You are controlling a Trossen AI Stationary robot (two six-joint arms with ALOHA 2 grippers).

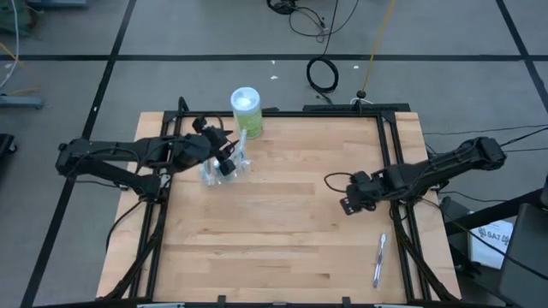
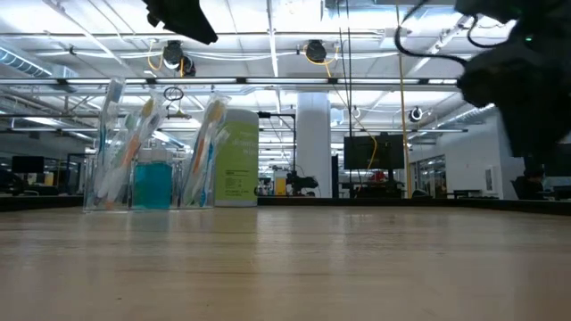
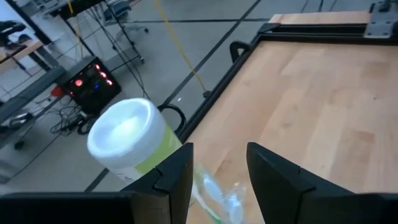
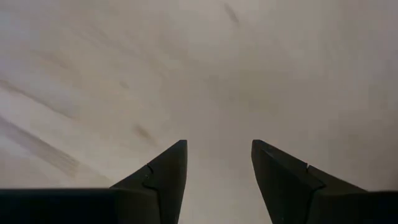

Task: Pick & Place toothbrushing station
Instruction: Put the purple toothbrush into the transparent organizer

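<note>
The toothbrushing station (image 1: 224,171) stands at the table's far left. It is a clear cup holding wrapped toothbrushes (image 2: 125,147), more toothbrushes (image 2: 207,152), and a small bottle of blue liquid (image 2: 152,184) upright between them. My left gripper (image 1: 228,158) hangs open above it, clear of the brush tops (image 3: 217,196), which show below the gap between its fingers. My right gripper (image 1: 348,204) is open and points down over bare wood (image 4: 205,74) at the table's right. One more toothbrush (image 1: 379,259) lies flat near the front right corner.
A tall green container with a white lid (image 1: 246,109) stands right behind the station, close to the far edge. A black frame rail (image 1: 390,145) runs along the table's right side. Bare wood (image 1: 274,231) fills the middle and the front.
</note>
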